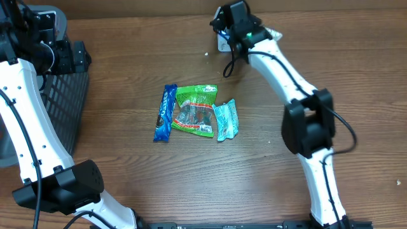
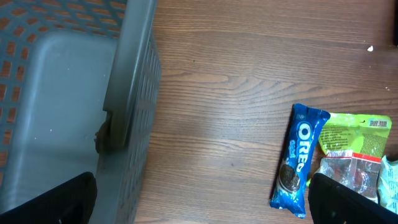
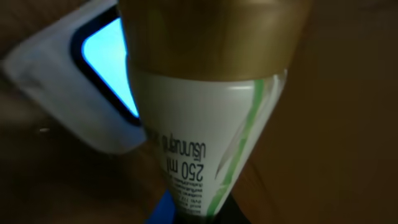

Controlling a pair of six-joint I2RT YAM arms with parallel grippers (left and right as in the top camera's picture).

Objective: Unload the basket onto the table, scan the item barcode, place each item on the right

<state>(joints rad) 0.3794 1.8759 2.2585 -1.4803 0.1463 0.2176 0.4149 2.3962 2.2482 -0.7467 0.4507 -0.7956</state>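
Right gripper [image 1: 236, 33] is clamped on a gold-capped white 250 ml bottle [image 3: 205, 143], right by the lit barcode scanner [image 3: 56, 81]; left gripper [image 1: 63, 56], far from the scanner, gapes wide.

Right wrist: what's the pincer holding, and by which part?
The white bottle, by the end of its white body, opposite the gold cap.
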